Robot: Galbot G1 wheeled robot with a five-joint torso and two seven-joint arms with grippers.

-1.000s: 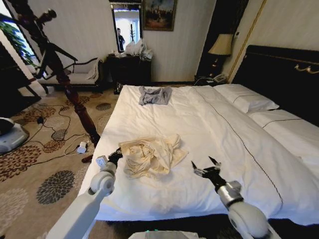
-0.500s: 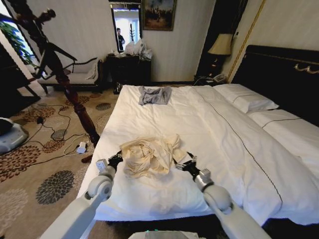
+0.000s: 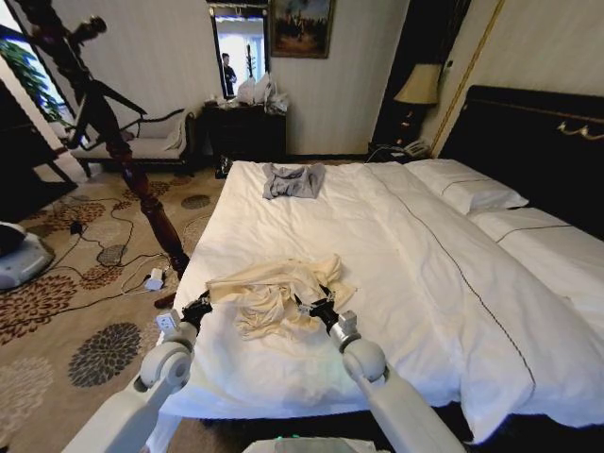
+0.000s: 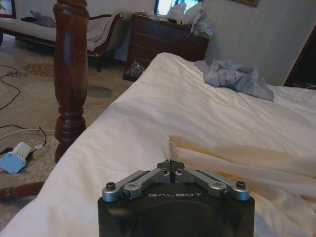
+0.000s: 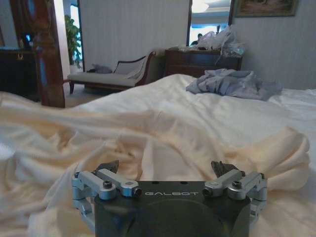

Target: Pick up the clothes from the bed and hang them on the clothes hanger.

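The clothes point(image 3: 274, 293) lie as a crumpled cream heap on the near left part of the bed point(image 3: 406, 245), which has a white duvet. My left gripper point(image 3: 196, 309) is at the heap's left end, shut on a thin edge of the cream fabric point(image 4: 247, 163), and a strip of it stretches from the heap to the gripper. My right gripper point(image 3: 311, 307) is pressed into the heap's near right side. Its fingers point(image 5: 224, 169) stand open with cream folds point(image 5: 163, 143) between them. The clothes hanger is the dark wooden stand left of the bed.
A small grey garment point(image 3: 293, 179) lies at the far end of the bed. The dark turned wooden clothes hanger stands off the bed's left edge, with cables and a power strip point(image 3: 153, 280) on the carpet. Pillows point(image 3: 467, 184) and a black headboard point(image 3: 538, 142) are at the right.
My right gripper has swung left from the bare duvet into the cream heap. My left gripper has drawn back and to the left, pulling a strip of the garment out flat.
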